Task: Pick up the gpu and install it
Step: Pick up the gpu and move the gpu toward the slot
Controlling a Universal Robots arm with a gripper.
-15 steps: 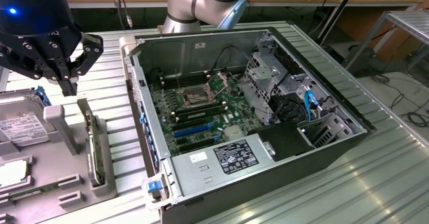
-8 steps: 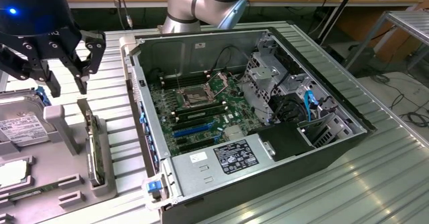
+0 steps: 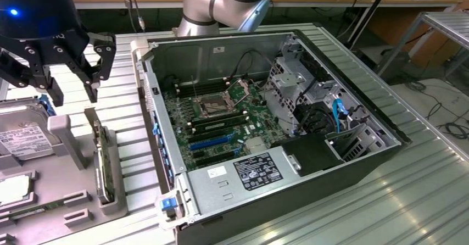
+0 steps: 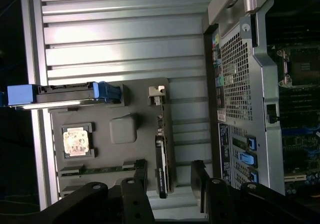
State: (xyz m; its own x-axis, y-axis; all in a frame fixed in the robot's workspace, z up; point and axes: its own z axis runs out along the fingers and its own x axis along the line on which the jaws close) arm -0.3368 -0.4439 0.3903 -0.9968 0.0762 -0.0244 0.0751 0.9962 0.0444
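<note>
A ribbed metal table [image 3: 425,201] carries an open computer case [image 3: 219,42] lying on its side, its motherboard [image 3: 219,113] exposed. The silver robot arm [image 3: 227,3] rises behind the case. At the exterior view's left of the case sits a grey parts tray [image 3: 81,223], also seen from the wrist [image 4: 142,102].

The black gripper [image 3: 73,94] hangs over that tray with its fingers spread apart and nothing between them. In the wrist view the gripper [image 4: 167,184] straddles the card, with one finger on each side of it and clear space showing between finger and card.

A silver hard drive [image 3: 22,138] with blue side rails [image 4: 60,95] lies in the tray on the far side from the case. The gpu [image 3: 102,162] stands on edge in a tray slot along the side nearest the case, directly beneath the gripper. Its thin dark edge [image 4: 162,164] runs between the two fingers. The fingertips seem to sit just above its upper end, though contact is hard to rule out from these angles.

A narrow green memory stick [image 4: 100,170] and a square processor chip [image 4: 76,141] lie flat in the tray beside the gpu.
</note>
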